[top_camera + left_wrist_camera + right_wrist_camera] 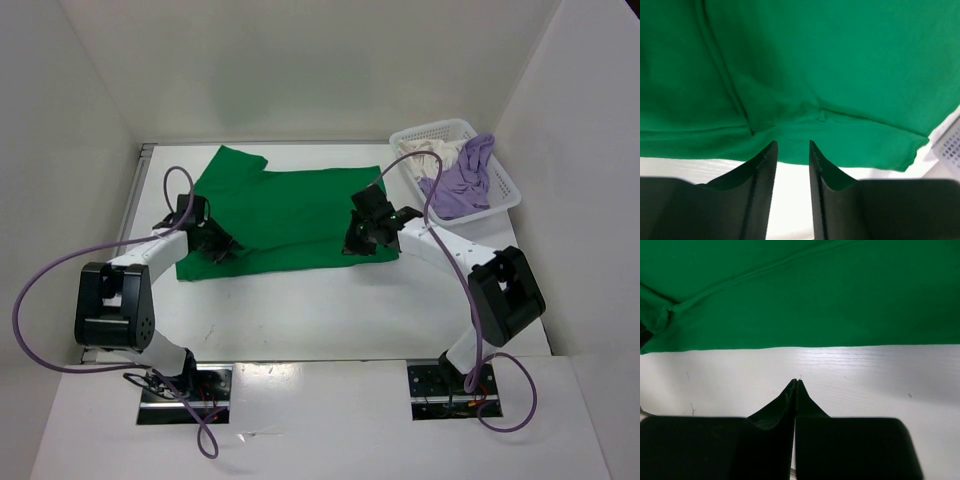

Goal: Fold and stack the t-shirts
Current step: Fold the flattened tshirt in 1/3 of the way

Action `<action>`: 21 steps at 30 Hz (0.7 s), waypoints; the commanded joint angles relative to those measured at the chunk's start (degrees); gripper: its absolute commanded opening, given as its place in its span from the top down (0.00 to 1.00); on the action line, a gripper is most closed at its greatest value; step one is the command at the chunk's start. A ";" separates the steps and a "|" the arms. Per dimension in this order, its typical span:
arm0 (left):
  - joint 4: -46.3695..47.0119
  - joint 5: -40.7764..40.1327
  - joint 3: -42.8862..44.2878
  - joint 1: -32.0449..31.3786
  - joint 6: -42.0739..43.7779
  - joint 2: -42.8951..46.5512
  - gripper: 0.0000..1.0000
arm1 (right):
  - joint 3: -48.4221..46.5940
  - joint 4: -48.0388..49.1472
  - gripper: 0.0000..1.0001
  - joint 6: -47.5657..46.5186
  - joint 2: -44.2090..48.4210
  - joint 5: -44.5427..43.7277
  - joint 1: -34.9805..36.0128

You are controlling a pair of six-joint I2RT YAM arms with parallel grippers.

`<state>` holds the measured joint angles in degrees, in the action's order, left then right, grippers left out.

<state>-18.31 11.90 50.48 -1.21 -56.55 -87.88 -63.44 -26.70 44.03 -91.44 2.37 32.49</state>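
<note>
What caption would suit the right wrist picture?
Shut right gripper over white table, just short of the green t-shirt.

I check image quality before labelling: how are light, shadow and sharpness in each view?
Top external: even bright light, only soft shadows on the table, all sharp. Left wrist: green t-shirt sharp, seams clear; left tool dark and slightly blurred. Right wrist: table grain sharp; right tool dark, without detail.
</note>
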 commanded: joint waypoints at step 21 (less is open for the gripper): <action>4.42 -6.37 -6.01 0.77 -4.70 2.10 0.65 | 3.41 1.47 0.98 -0.79 2.49 0.70 0.29</action>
<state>-15.75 5.80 44.60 -0.78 -60.40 -85.54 -60.36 -26.44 43.81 -91.22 2.61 32.49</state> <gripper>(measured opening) 0.351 0.020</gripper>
